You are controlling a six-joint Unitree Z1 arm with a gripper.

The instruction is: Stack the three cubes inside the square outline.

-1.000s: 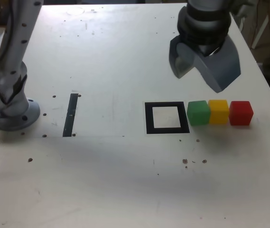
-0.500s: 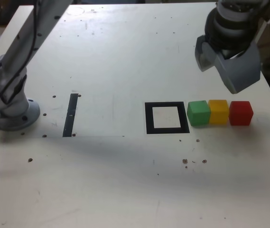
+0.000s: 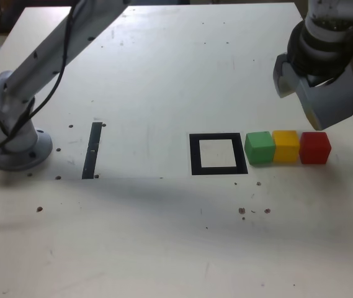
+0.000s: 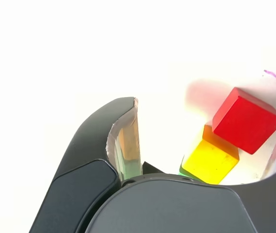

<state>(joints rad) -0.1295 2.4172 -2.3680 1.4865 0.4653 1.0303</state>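
Gripper point(image 3: 308, 99) hangs above the table w/ jaws spread wide, nothing between them. It sits up behind the far end of the cube row in the exterior view, nearest the red cube point(image 3: 315, 148). No contact w/ any cube.

Cubes: green cube point(image 3: 260, 147), yellow cube point(image 3: 286, 146), red in one tight row, sides touching, just on the exterior view's right of the square outline point(image 3: 218, 154). Green is right beside the frame's edge, red is farthest out. Square is unfilled, so no stacking done yet.

Step in hand, my read: approach for the first pick. The gripper is over the red end, so prob. red first.

Doing it well:
- Red has a free outer face but its inner face is pressed against yellow, so don't close along the row. Put the fingers on the near and far faces, i.e. across the row.
- Come straight down and centre over red, else a finger clips yellow and shoves the row.
- Grip low enough to keep the cube square, lift clear before going sideways.

Pointing/axis: a cube has no long axis of its own. The row's long axis runs left-right in the exterior view, roughly in line w/ the square's sides. Cubes sit flat, faces squared to the row. The thin black strip point(image 3: 92, 150), well apart on the left, runs near-to-far and isn't the target.
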